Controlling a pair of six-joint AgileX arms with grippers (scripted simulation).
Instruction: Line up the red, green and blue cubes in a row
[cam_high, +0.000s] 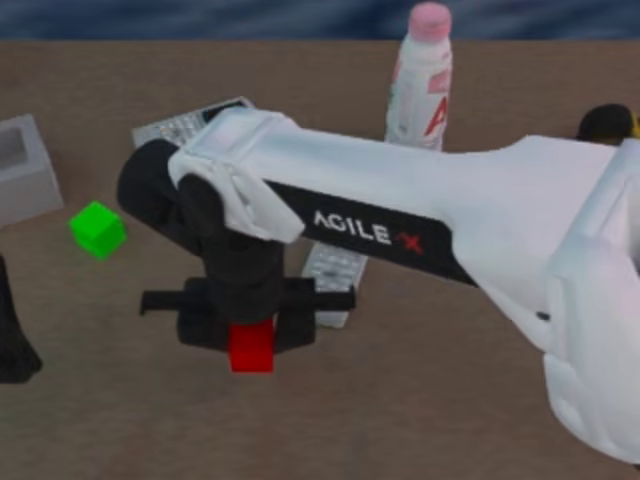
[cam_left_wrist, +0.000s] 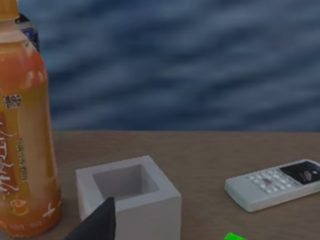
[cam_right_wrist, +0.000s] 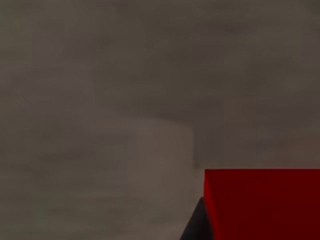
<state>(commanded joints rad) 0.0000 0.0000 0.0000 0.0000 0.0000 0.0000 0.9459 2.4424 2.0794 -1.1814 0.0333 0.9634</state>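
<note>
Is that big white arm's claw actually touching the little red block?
Touching. In the top view the right gripper sits over the red cube; the right wrist view shows a dark finger against its side.

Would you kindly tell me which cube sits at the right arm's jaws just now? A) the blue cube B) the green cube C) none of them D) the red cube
D: in the top view the red cube sits at the tip of the right gripper, while the green cube lies apart toward the table's left.
</note>
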